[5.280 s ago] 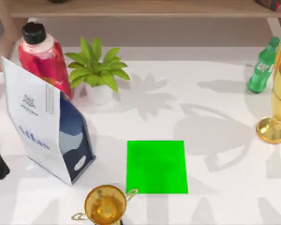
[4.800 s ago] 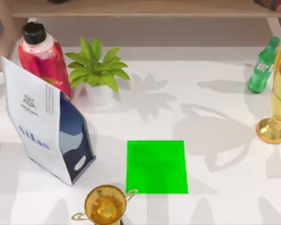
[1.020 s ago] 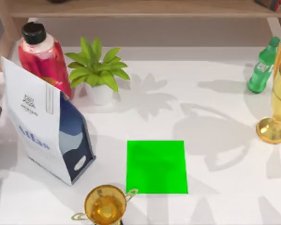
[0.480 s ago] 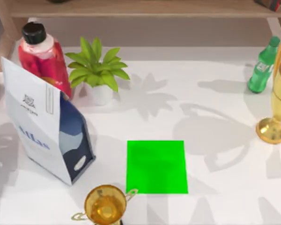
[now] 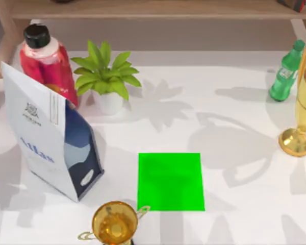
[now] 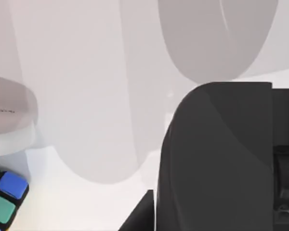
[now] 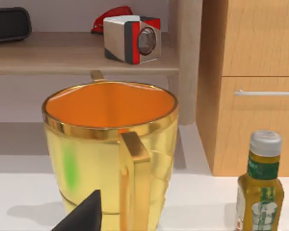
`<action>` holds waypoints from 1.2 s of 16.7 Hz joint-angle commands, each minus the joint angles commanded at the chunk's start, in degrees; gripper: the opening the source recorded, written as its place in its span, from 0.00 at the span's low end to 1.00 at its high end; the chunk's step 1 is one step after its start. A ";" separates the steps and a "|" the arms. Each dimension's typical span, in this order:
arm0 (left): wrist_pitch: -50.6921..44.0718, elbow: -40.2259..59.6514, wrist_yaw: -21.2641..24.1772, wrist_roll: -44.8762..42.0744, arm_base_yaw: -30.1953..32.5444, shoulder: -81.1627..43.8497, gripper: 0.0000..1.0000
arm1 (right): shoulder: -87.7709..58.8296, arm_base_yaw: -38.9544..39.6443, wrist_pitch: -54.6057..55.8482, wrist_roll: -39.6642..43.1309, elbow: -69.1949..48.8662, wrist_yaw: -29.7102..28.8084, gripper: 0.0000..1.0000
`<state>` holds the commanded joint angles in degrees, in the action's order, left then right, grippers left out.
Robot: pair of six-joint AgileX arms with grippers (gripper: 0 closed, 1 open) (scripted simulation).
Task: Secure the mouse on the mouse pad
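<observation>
mouse pad [image 5: 170,181]: flat on worktop [image 5: 234,127], near front edge, centre | gold cup [image 5: 113,223]: front edge, just beside pad's front-left corner | jaws: state cannot be told

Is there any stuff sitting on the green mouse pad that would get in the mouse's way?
No, nothing sits on the mouse pad. The closest thing is a gold trophy by its near-left corner, with a handle reaching almost to the pad's edge. The blue-and-white bag stands farther left.
</observation>
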<state>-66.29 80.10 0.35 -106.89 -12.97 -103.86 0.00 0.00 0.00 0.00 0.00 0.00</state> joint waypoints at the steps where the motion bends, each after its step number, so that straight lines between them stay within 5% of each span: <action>1: -0.08 0.04 -0.01 0.00 -0.01 0.01 0.00 | 0.00 0.00 0.00 0.00 0.00 0.00 1.00; 10: 1.45 3.66 -1.59 8.63 1.21 2.21 0.00 | 0.00 0.00 0.00 0.00 0.00 0.00 1.00; 14: 3.92 10.40 -3.79 26.46 5.68 5.75 0.00 | 0.00 0.00 0.00 0.00 0.00 0.00 1.00; 20: 7.02 20.88 -5.75 66.70 19.90 7.39 0.00 | 0.00 0.00 0.00 0.00 0.00 0.00 1.00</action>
<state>-59.27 100.98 -5.41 -40.19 6.92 -96.47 0.00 0.00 0.00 0.00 0.00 0.00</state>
